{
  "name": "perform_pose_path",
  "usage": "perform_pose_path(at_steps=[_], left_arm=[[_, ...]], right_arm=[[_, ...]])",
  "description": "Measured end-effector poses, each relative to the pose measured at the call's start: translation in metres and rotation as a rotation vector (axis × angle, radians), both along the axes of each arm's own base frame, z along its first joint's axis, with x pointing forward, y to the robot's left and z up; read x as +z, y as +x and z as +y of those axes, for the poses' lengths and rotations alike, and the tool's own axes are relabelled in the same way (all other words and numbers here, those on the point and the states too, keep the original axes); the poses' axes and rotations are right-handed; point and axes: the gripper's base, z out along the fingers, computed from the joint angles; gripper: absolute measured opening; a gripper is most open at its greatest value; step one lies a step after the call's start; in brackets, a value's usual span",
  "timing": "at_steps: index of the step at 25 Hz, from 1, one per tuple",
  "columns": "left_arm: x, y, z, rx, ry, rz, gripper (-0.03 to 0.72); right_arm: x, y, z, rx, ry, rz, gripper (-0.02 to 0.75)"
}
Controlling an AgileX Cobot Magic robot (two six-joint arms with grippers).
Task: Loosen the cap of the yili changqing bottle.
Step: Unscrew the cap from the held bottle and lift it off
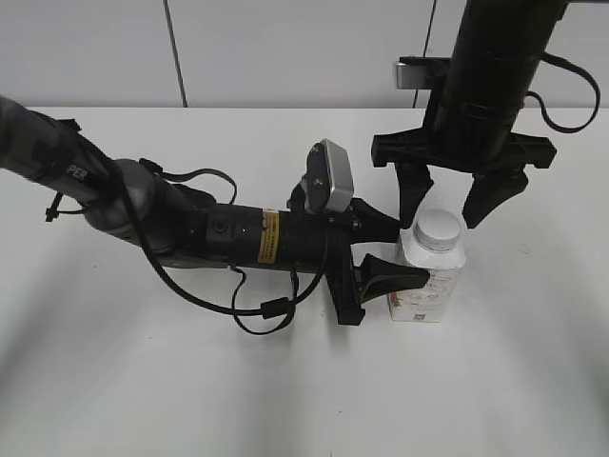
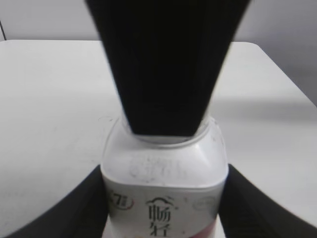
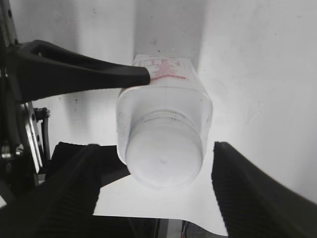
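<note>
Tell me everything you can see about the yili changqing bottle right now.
The yili changqing bottle is small, squarish, white plastic with sloped shoulders and a red-pink and white printed label. It stands upright on the white table, its round white cap still on. The left gripper clamps its body from the side. The right gripper hangs open above, fingers on either side of the cap, not touching it.

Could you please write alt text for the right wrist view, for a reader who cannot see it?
The open right gripper hovers over the white cap of the upright yili changqing bottle, its fingers either side, not touching. A left gripper finger presses the bottle's side.
</note>
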Motion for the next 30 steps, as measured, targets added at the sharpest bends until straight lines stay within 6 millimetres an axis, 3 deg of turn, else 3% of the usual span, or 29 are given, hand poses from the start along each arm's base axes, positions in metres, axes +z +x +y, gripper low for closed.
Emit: perform_pose_path(at_steps=[21,30], left_arm=[[0.0,0.0,0.0,0.0,0.0,0.0,0.409],[0.0,0.0,0.0,0.0,0.0,0.0,0.409]], right_arm=[[-0.014,0.001,-0.002,-0.009,-0.014,0.036,0.546],[-0.014,0.001,-0.002,-0.011,-0.014,0.037,0.403]])
